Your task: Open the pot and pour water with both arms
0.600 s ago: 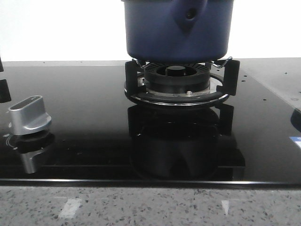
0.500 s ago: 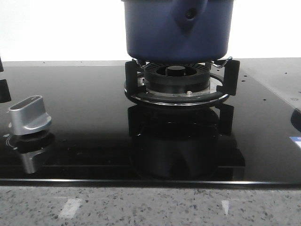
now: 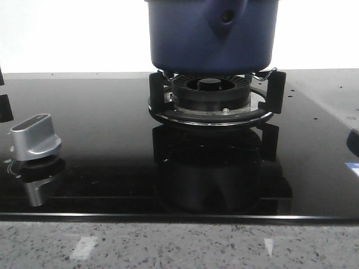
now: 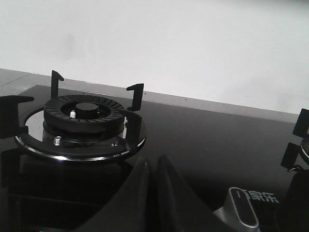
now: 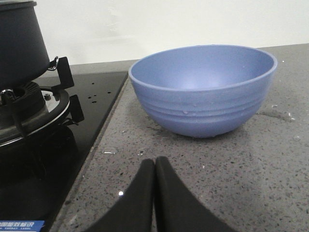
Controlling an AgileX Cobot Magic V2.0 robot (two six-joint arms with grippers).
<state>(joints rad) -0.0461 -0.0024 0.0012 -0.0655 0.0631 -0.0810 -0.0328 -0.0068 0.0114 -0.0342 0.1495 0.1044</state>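
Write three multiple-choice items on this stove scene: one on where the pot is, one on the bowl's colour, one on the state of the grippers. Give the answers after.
1. Where is the pot?
A. On the burner grate
B. On the stone counter
C. Inside the bowl

2. What colour is the bowl?
A. Red
B. Light blue
C. White

3. How do the two grippers stand?
A. Both open wide
B. Both shut, holding nothing
C. Each shut on the pot

Answers:
1. A: the front view shows the pot resting on the black grate over the burner.
2. B: the right wrist view shows a light blue bowl on the speckled counter beside the cooktop.
3. B: the left gripper and the right gripper each show fingers pressed together with nothing between them.
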